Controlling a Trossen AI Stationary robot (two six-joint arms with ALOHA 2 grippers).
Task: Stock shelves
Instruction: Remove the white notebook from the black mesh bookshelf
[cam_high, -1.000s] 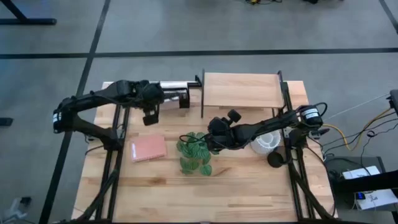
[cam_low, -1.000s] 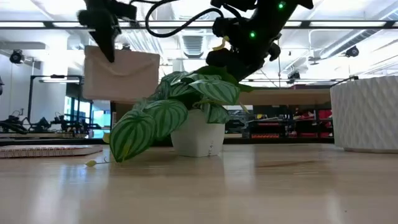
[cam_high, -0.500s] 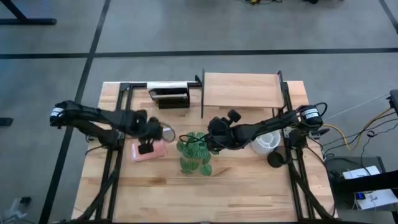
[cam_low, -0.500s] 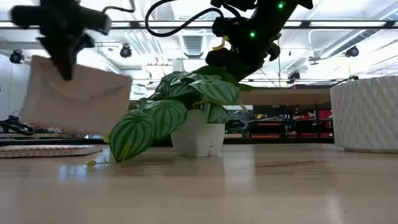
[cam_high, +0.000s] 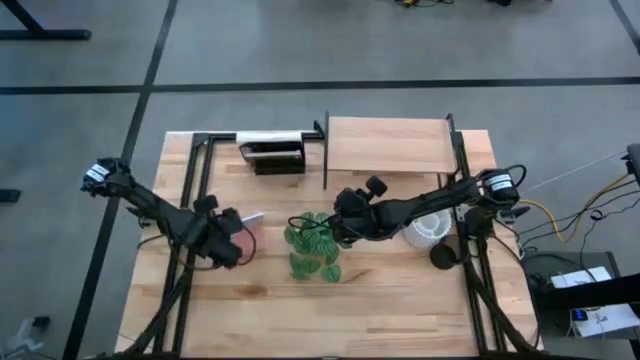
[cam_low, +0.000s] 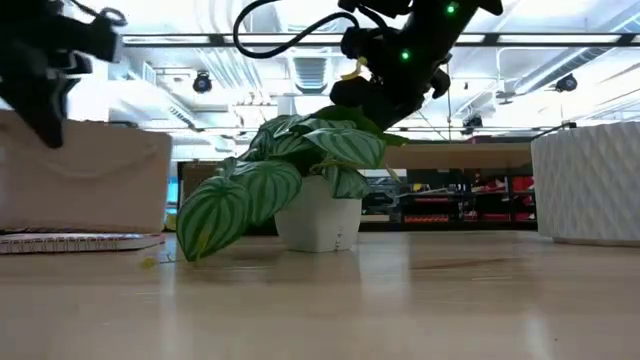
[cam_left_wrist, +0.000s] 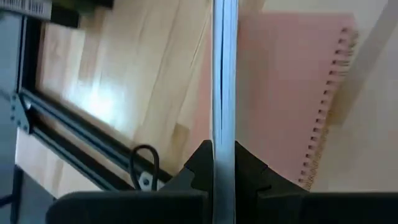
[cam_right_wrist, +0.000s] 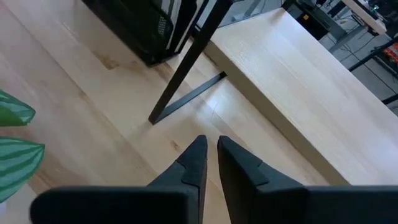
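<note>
Left gripper (cam_left_wrist: 224, 163), clamped on a thin pale flat book (cam_left_wrist: 224, 74), has carried it from the dark slatted rack (cam_high: 272, 156) down over the pink spiral notebook (cam_left_wrist: 283, 87). Right gripper (cam_right_wrist: 210, 163), near-shut and empty, waits by the black-framed wooden shelves (cam_high: 387, 146), unstocked.

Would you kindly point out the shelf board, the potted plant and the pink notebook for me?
Shelf board (cam_high: 387, 145), high view: middle of the pale top board.
Potted plant (cam_low: 318, 215), low view: front of its white pot.
Pink notebook (cam_left_wrist: 280, 93), left wrist view: middle of its pink cover.
</note>
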